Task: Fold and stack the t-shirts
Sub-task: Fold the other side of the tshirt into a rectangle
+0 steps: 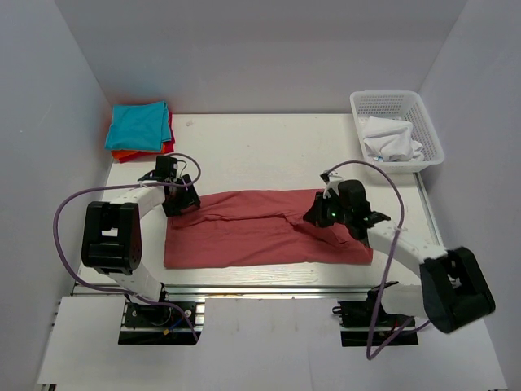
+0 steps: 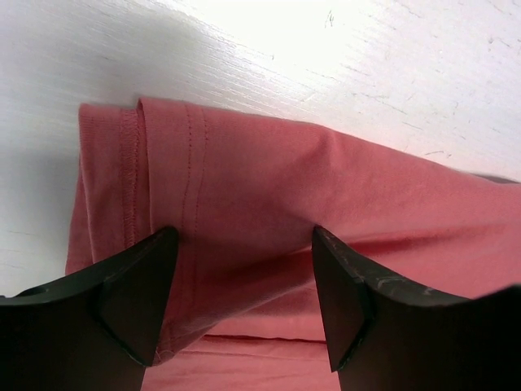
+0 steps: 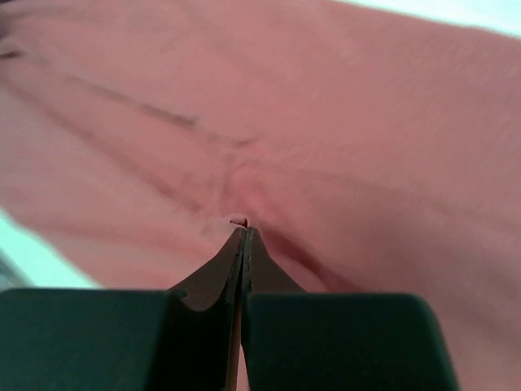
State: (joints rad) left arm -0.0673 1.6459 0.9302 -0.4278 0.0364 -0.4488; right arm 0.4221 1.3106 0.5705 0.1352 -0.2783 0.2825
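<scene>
Lying flat across the worktop, the salmon-red t-shirt is pinched near its right end by the closed right fingers; the left fingers stand apart over its left end. At the far-left corner the folded shirts sit stacked.

Overhead camera looks down; both wrist cameras hug the t-shirt.
</scene>
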